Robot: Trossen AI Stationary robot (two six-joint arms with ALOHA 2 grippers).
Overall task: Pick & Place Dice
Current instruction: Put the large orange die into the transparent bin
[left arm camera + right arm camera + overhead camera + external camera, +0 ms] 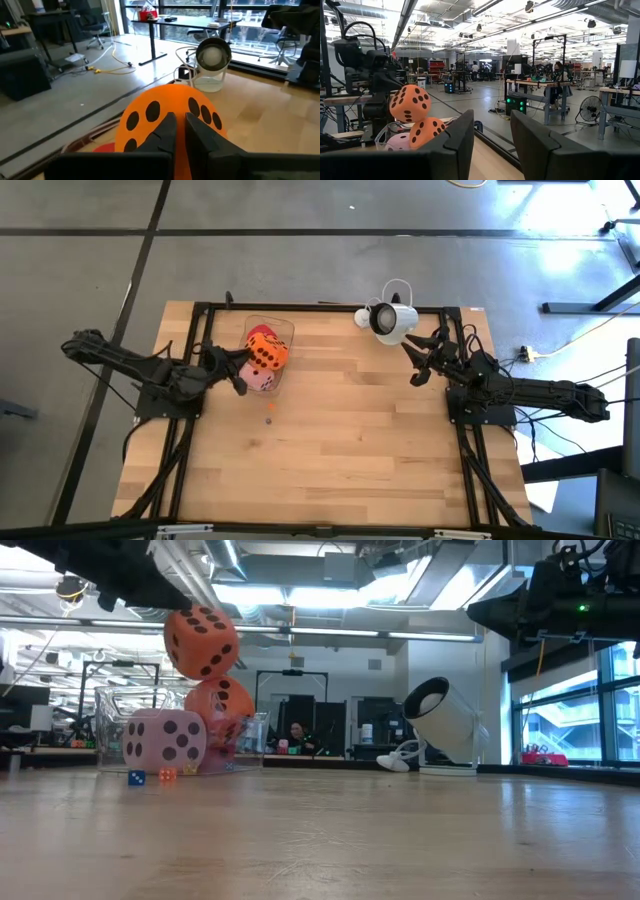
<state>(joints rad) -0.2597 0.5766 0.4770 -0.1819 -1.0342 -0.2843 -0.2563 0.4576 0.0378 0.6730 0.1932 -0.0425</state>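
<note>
We see an orange die [201, 642] held in the air by the left gripper [240, 383], pinched tight, above the clear bin [285, 330] where another orange die [220, 701] and the pink die [164, 739] rest, likely about to be dropped in. As a cube it has no long axis; a six-pip face looks toward the low camera. The right gripper [418, 373] waits part open, empty, near the lamp [392, 321].

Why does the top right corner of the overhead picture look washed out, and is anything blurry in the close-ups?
High view: strong light floods the floor at the top right corner, bleaching it white. Low view: ceiling lights glare behind the raised orange die; the near tabletop is soft. Left wrist view: the left gripper, pinching that die, looks blurred from closeness. Right wrist view: the right gripper is a dark silhouette.
</note>
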